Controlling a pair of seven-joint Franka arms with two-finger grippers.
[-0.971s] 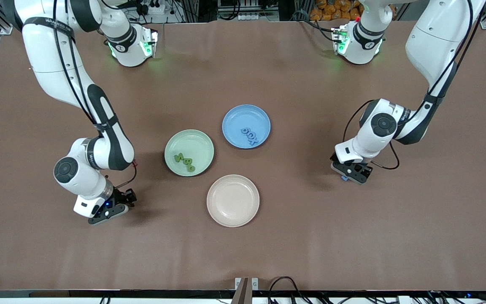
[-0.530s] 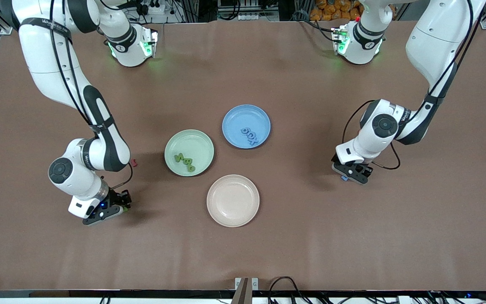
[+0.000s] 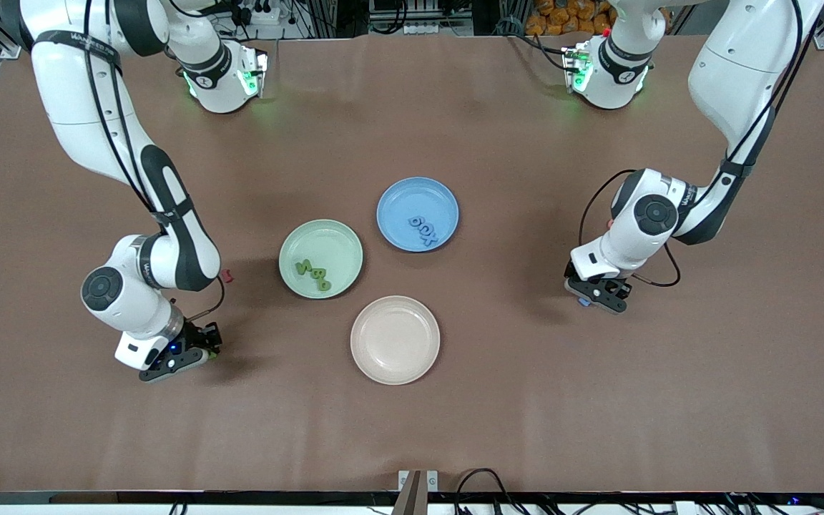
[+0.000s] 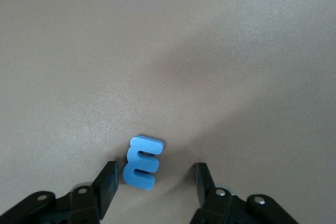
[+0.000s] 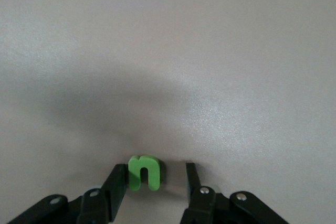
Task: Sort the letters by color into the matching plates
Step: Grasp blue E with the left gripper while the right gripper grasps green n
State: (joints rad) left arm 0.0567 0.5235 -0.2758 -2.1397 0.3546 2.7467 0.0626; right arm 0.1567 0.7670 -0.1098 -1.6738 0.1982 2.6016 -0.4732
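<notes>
The mint green plate (image 3: 326, 239) holds three dark green letters (image 3: 312, 273), and the blue plate (image 3: 412, 197) holds three blue letters (image 3: 423, 229). Down at the table toward the left arm's end, my left gripper (image 3: 594, 295) is open. A blue E (image 4: 142, 162) lies flat between its fingers, close to one finger (image 4: 107, 182) and well clear of the other. My right gripper (image 3: 176, 354) is low at the right arm's end, nearer the front camera than the green plate. It stands open around a green n-shaped letter (image 5: 144, 172) that one finger (image 5: 119, 184) touches.
A beige-white plate (image 3: 395, 339) sits nearer the front camera than both coloured plates. A small red piece (image 3: 226, 275) lies on the table between the right arm and the green plate. Brown tabletop surrounds both grippers.
My left gripper's fingers have drawn in toward the blue E. The right gripper has shifted a little toward the right arm's end of the table, and its fingers have narrowed slightly.
</notes>
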